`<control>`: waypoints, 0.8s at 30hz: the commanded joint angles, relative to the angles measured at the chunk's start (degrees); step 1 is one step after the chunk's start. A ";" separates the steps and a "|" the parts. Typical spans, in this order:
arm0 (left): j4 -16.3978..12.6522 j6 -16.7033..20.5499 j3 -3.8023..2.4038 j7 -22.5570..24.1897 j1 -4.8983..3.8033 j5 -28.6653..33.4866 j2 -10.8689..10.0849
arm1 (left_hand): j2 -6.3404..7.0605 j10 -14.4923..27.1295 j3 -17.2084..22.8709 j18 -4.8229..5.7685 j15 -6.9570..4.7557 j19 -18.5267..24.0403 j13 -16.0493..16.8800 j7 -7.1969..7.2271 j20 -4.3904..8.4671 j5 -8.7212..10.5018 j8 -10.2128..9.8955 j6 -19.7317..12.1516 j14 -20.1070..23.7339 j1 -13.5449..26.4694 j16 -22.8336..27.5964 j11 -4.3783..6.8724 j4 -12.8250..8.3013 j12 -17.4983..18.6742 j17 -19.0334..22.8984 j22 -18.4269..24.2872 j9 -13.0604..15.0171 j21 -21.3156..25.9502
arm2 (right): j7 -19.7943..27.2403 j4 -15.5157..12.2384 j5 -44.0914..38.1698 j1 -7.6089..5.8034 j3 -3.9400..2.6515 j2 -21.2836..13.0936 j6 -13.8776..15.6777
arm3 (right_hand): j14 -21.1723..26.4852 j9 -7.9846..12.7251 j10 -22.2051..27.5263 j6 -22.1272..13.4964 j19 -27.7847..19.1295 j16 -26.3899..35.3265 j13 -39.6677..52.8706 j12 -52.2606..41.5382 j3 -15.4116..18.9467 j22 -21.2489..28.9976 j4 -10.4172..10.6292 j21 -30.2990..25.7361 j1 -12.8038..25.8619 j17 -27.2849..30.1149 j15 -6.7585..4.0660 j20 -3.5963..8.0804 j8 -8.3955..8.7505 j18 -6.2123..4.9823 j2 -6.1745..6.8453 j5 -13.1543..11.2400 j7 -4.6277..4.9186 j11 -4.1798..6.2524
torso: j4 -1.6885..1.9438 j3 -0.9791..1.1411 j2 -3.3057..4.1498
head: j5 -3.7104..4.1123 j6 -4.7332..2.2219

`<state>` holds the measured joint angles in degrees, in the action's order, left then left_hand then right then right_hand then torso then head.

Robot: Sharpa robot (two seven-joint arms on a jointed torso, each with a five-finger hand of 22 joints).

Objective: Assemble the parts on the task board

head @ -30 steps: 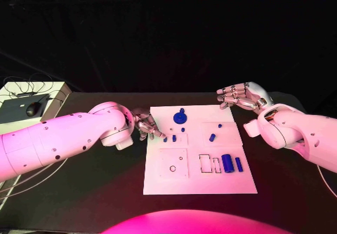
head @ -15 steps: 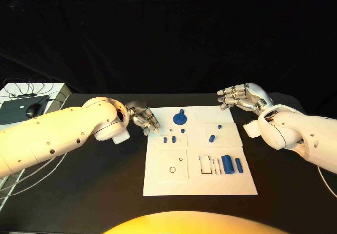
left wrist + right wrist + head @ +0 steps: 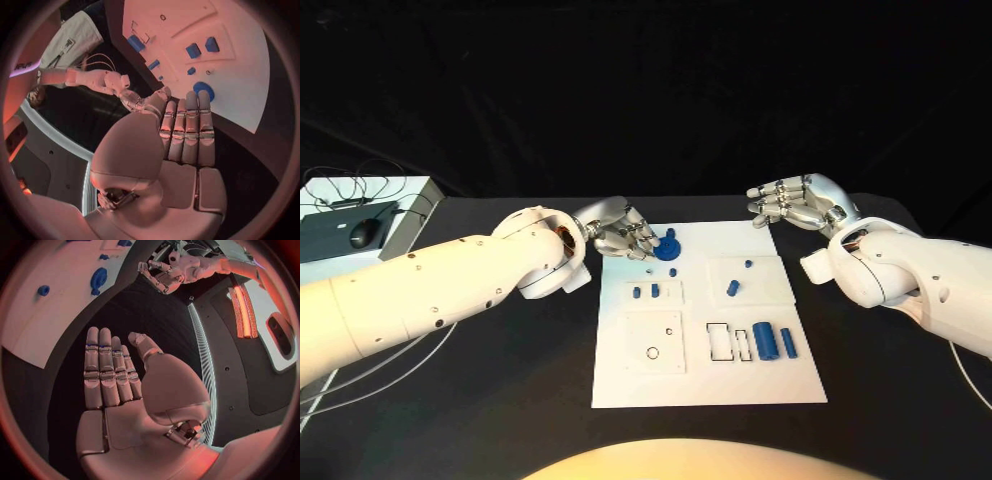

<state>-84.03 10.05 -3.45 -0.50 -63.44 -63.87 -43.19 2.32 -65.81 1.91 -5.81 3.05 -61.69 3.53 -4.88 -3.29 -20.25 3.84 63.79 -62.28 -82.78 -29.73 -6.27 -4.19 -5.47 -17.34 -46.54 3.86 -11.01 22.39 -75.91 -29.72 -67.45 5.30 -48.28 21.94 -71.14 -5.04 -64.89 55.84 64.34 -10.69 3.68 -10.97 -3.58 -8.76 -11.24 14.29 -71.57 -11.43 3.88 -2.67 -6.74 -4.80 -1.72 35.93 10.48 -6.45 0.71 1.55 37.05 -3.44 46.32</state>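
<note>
The task board [image 3: 708, 385] lies flat in the middle of the black table [image 3: 488, 400], and the blue parts are all on it. At the far left corner of the board stands the round blue part with a knob [image 3: 669, 241], the biggest of the far pieces, and just near it there is a small blue dot [image 3: 674, 271]. On the small raised plate at the left lie two short blue pegs [image 3: 646, 292] side by side, and on the raised plate at the right there are a slanted blue piece [image 3: 733, 288] and a tiny blue piece [image 3: 747, 264]. Nearer to the robot, at the right side of the board, a thick blue cylinder [image 3: 764, 335] lies beside a thin blue bar [image 3: 789, 339], both next to two empty rectangular outlines. The left hand [image 3: 619, 236] is over the far left corner of the board, just beside the round blue part; it holds nothing, and its fingers [image 3: 189, 130] are stretched out and lie close together (the left wrist view shows them straight, with the round part just beyond the tips). The right hand [image 3: 795, 203] is beyond the far right corner of the board, apart from it; it also holds nothing, its fingers [image 3: 103, 370] straight and side by side, the thumb standing off.
</note>
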 commanded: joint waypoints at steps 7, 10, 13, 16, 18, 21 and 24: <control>3.10 0.94 1.68 3.69 0.01 -18.04 4.84 | 1.13 2.03 -0.18 -1.19 -0.91 -2.78 -0.05 0.61 1.68 0.37 -0.16 -0.63 0.01 -0.34 -8.90 0.32 0.24 0.60 -4.66 -8.32 -0.04 -7.31 | 1.12 0.24 0.55 0.01 -0.03 0.40 -0.04 | -0.37 0.09 -0.35 0.11 -0.53 0.39 -0.09 0.26 0.26 -0.19 0.00 0.25 -0.44 0.07 -0.26 0.04 0.28 0.72 -0.08 -0.11 0.23 0.13 | -0.10 -0.07 0.04 | 0.11 -0.40; 4.41 0.53 2.12 3.28 0.02 -20.94 6.43 | 1.56 2.44 0.23 -1.56 -0.97 -2.30 -0.04 0.85 1.65 0.40 -0.18 -0.81 0.85 -0.41 -10.68 0.35 0.40 0.38 -5.33 -11.32 -0.04 -9.40 | 1.12 0.29 0.55 0.01 -0.03 0.49 -0.02 | -0.37 0.09 -0.35 0.11 -0.53 0.39 -0.09 0.26 0.26 -0.19 0.00 0.25 -0.44 0.07 -0.26 0.04 0.28 0.72 -0.08 -0.11 0.23 0.13 | -0.03 -0.02 0.03 | 0.20 -0.42; 6.21 0.19 2.59 2.75 0.03 -24.04 8.44 | 1.83 2.78 1.04 -1.94 -1.00 -1.69 -0.07 0.99 1.54 0.36 -0.18 -0.96 1.49 -0.55 -12.36 0.42 0.41 0.13 -5.86 -14.37 -0.04 -11.37 | 1.12 0.30 0.56 0.01 -0.03 0.59 -0.04 | -0.37 0.09 -0.35 0.11 -0.53 0.39 -0.09 0.26 0.26 -0.19 0.00 0.25 -0.44 0.07 -0.26 0.04 0.28 0.72 -0.08 -0.11 0.23 0.13 | -0.05 -0.01 0.05 | 0.25 -0.47; 7.50 0.13 2.79 2.41 0.03 -25.89 9.77 | 2.03 2.75 1.60 -2.25 -0.96 -1.71 -0.07 1.27 1.48 0.31 -0.18 -1.16 1.69 -0.52 -13.80 0.25 0.33 -0.05 -6.39 -16.21 -0.04 -12.63 | 1.12 0.30 0.56 0.01 -0.03 0.67 -0.07 | -0.40 0.11 -0.34 0.11 -0.64 0.39 -0.09 0.29 0.35 -0.33 0.06 0.39 -0.36 0.08 -0.26 0.04 0.30 0.72 -0.15 -0.04 0.21 0.13 | -0.10 -0.04 0.07 | 0.25 -0.59; 8.23 0.28 2.86 2.22 0.03 -26.79 10.50 | 2.15 2.25 2.01 -2.50 -1.11 -2.16 -0.07 1.24 1.56 0.32 -0.18 -1.06 1.42 -0.51 -16.11 0.31 0.21 -0.30 -7.46 -17.79 -0.04 -13.99 | 1.10 0.29 0.56 0.01 -0.03 0.69 -0.10 | -0.40 0.11 -0.34 0.11 -0.64 0.39 -0.09 0.29 0.35 -0.33 0.06 0.39 -0.36 0.08 -0.26 0.04 0.30 0.72 -0.15 -0.04 0.21 0.13 | -0.07 -0.04 0.05 | 0.28 -0.61; 8.95 0.40 2.91 1.98 0.04 -27.64 11.27 | 2.31 2.11 2.60 -2.77 -1.10 -2.13 -0.05 1.24 1.54 0.30 -0.18 -0.75 1.85 -0.21 -18.91 0.28 0.27 -0.34 -8.59 -19.84 -0.03 -15.48 | 1.09 0.27 0.56 0.01 -0.03 0.72 -0.11 | -0.40 0.11 -0.34 0.11 -0.64 0.39 -0.09 0.29 0.35 -0.33 0.06 0.39 -0.36 0.08 -0.26 0.04 0.30 0.72 -0.15 -0.04 0.21 0.13 | -0.03 -0.02 0.05 | 0.40 -0.54; 9.57 0.06 2.94 1.58 0.04 -28.38 12.00 | 2.56 2.20 3.30 -3.08 -1.21 -2.15 -0.01 1.34 1.53 0.34 -0.23 -0.62 2.19 0.12 -22.53 0.32 0.35 -0.27 -9.40 -22.11 -0.06 -17.08 | 1.07 0.20 0.56 0.01 -0.03 0.74 -0.14 | -0.42 0.12 -0.36 0.13 -0.70 0.37 -0.09 0.30 0.38 -0.44 0.08 0.52 -0.35 0.08 -0.28 0.04 0.31 0.72 -0.18 0.07 0.22 0.13 | -0.02 0.02 0.01 | 0.39 -0.52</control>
<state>-74.64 10.70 -0.51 1.48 -63.41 -88.94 -31.48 4.56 -63.36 4.86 -8.08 1.95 -63.87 3.53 -3.55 -1.85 -20.03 3.85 62.87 -60.49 -82.76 -51.87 -5.84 -3.78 -5.55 -26.68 -68.38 3.87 -27.92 22.67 -75.64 -29.30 -67.45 5.28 -47.60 21.98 -71.35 -4.98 -64.89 55.85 63.93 -10.69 3.68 -10.97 -3.57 -9.12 -11.23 14.62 -71.56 -11.44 3.67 -2.67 -6.75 -4.79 -1.72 35.93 10.46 -6.46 0.65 1.54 37.10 -3.07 45.75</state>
